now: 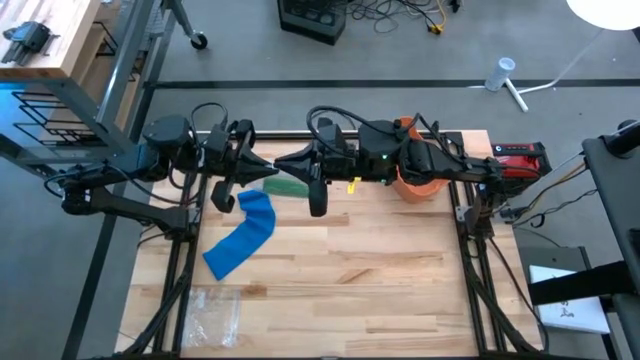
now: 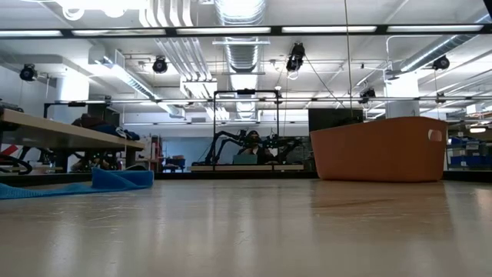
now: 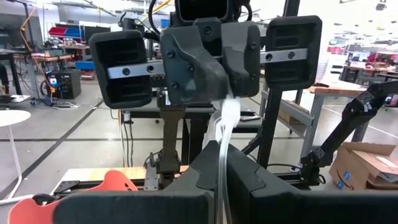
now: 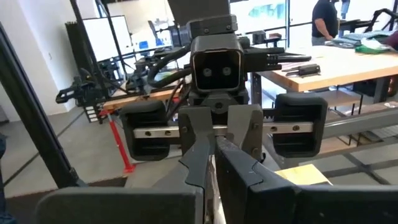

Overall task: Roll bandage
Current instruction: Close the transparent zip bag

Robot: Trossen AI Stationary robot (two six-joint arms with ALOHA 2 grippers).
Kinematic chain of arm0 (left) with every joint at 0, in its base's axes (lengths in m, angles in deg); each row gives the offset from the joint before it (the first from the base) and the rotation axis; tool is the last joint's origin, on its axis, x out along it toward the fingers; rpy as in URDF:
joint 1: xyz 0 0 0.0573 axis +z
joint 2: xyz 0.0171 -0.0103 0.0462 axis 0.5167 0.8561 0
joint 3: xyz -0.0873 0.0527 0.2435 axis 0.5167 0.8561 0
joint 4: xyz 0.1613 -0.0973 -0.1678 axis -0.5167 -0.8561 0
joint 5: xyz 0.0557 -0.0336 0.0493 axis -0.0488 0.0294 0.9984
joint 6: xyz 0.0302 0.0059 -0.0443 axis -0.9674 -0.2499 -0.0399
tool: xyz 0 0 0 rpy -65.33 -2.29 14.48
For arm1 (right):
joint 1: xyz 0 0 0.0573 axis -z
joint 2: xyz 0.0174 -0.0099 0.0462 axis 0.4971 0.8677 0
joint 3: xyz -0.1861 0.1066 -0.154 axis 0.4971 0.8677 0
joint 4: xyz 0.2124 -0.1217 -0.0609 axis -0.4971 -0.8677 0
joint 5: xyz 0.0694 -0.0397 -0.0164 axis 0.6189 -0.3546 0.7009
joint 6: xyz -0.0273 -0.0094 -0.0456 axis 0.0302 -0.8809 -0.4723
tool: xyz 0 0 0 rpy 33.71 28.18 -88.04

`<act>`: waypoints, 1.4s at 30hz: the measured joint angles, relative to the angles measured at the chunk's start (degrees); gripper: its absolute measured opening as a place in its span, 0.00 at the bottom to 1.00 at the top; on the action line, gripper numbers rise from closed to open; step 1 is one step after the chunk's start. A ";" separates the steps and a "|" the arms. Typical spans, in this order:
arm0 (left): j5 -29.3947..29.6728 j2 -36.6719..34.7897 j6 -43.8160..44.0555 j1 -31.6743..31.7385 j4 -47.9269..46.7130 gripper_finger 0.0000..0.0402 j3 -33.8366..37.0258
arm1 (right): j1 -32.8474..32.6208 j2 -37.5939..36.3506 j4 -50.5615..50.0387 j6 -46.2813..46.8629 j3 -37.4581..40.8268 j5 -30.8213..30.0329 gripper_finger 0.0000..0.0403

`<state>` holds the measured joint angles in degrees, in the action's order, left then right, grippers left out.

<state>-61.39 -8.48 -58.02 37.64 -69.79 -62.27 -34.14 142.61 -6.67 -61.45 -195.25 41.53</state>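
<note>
Both arms meet tip to tip high over the table's far side. My left gripper (image 1: 262,166) and my right gripper (image 1: 286,161) point level at each other, both shut on a thin white, half-clear strip (image 3: 227,124) that spans the short gap between them. A blue bandage (image 1: 245,236) lies flat and partly unrolled on the wooden table below them; it also shows in the low view (image 2: 115,179). No gripper touches the blue bandage. My left gripper pinches the near end of the white strip (image 3: 222,163) between its two fingers, coming level from the table's left. The strip rises from there to the other gripper, clear of the table. My right gripper pinches the strip's other end (image 3: 229,103) between its two fingers (image 3: 198,74), level from the table's right. The strip hangs a little slack between the two holds.
A green roll (image 1: 287,186) hangs under the grippers and a small yellow piece (image 1: 352,185) is on the right arm. An orange bin (image 1: 420,188) stands at the far right of the table. A clear plastic bag (image 1: 215,310) lies near the front left. Bare wood fills the middle and right.
</note>
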 joint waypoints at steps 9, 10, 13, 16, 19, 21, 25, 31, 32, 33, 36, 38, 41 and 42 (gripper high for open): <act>0.20 -0.02 0.02 0.02 -0.34 0.00 0.00 | -0.02 0.00 -0.04 1.16 1.06 -0.11 0.05; 0.20 -0.02 0.02 0.02 -0.34 0.00 0.00 | -0.03 0.00 -0.03 1.14 1.12 -0.09 0.05; 0.17 -0.02 0.02 0.02 -0.32 0.00 0.00 | -0.04 0.00 -0.03 1.09 1.12 -0.25 0.05; 0.21 -0.02 0.02 0.02 -0.30 0.00 0.00 | -0.04 0.00 -0.01 1.07 1.13 -1.86 0.05; 0.19 -0.02 0.04 0.02 -0.26 0.00 0.00 | -0.05 0.00 0.05 0.84 1.13 -6.98 0.05; 0.13 -0.02 0.07 0.00 0.07 0.00 0.00 | 0.08 0.00 -0.10 0.34 1.19 -7.65 0.05; -0.10 -0.07 0.48 0.01 0.08 0.00 0.00 | -0.01 0.01 1.51 0.24 1.21 -6.16 0.06; -0.09 -0.07 0.50 0.00 -0.01 0.00 0.00 | -0.04 -1.19 0.77 1.30 -0.04 -5.93 0.14; -0.09 -0.07 0.50 0.02 -0.09 0.00 0.00 | -0.04 -1.71 0.28 1.22 -0.29 -5.95 0.15; -0.09 -0.07 0.50 0.01 -0.10 0.00 0.00 | 0.00 -2.22 -0.32 1.02 -0.55 -5.86 0.17; -0.07 -0.07 0.48 0.02 -0.19 0.00 0.00 | 0.00 -2.82 -2.16 0.75 -0.70 -4.96 0.20; -0.07 -0.07 0.48 0.01 -0.33 0.00 0.00 | 0.00 -2.56 -2.96 1.28 -0.41 -4.68 0.21; -0.04 -0.07 0.14 0.01 -0.34 0.00 0.00 | -0.08 -1.73 -3.08 1.71 0.00 -4.55 0.22; -0.02 -0.07 0.08 0.01 -0.36 0.00 0.00 | -0.11 -1.69 -3.10 2.11 0.09 -4.55 0.22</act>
<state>-61.41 -8.55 -57.94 37.65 -70.15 -62.27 -34.26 140.92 -9.76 -59.34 -195.16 36.98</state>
